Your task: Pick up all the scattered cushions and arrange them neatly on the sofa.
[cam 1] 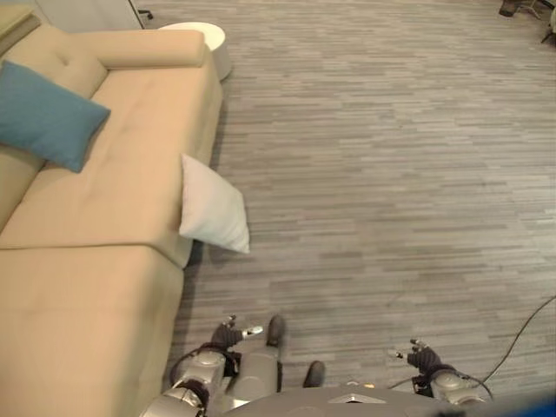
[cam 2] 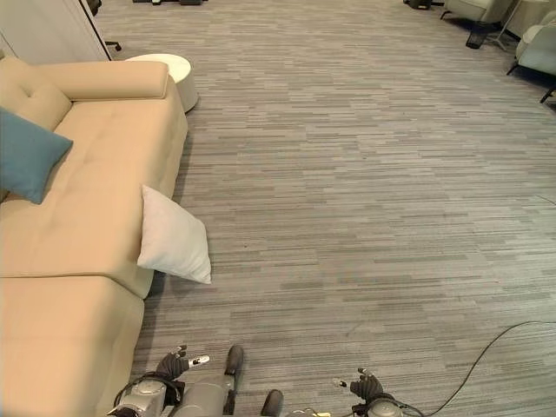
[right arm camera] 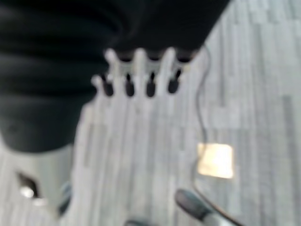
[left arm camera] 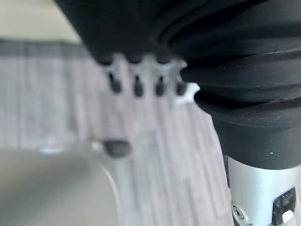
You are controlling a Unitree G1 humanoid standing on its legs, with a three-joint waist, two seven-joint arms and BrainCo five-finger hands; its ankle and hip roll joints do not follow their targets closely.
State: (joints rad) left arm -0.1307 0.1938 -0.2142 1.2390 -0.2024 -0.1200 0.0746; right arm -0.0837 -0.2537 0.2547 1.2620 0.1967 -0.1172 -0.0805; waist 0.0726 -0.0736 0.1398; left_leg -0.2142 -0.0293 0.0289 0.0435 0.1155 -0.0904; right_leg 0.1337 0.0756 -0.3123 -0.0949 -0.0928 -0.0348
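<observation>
A white cushion [cam 1: 212, 207] stands on the floor, leaning against the front edge of the beige sofa [cam 1: 104, 261]. A teal cushion [cam 1: 45, 115] rests on the sofa seat against its backrest. My left hand [cam 1: 233, 334] hangs low beside the sofa's near corner, fingers [left arm camera: 136, 84] straight and holding nothing. My right hand [cam 1: 420, 354] hangs low over the bare floor on the right, fingers [right arm camera: 138, 80] relaxed and empty. Both hands are well short of the white cushion.
A round white side table [cam 1: 207, 42] stands past the sofa's far armrest [cam 1: 152, 49]. Chairs [cam 2: 539, 43] sit at the far right of the room. Grey striped carpet [cam 1: 373, 174] spreads across the middle and right.
</observation>
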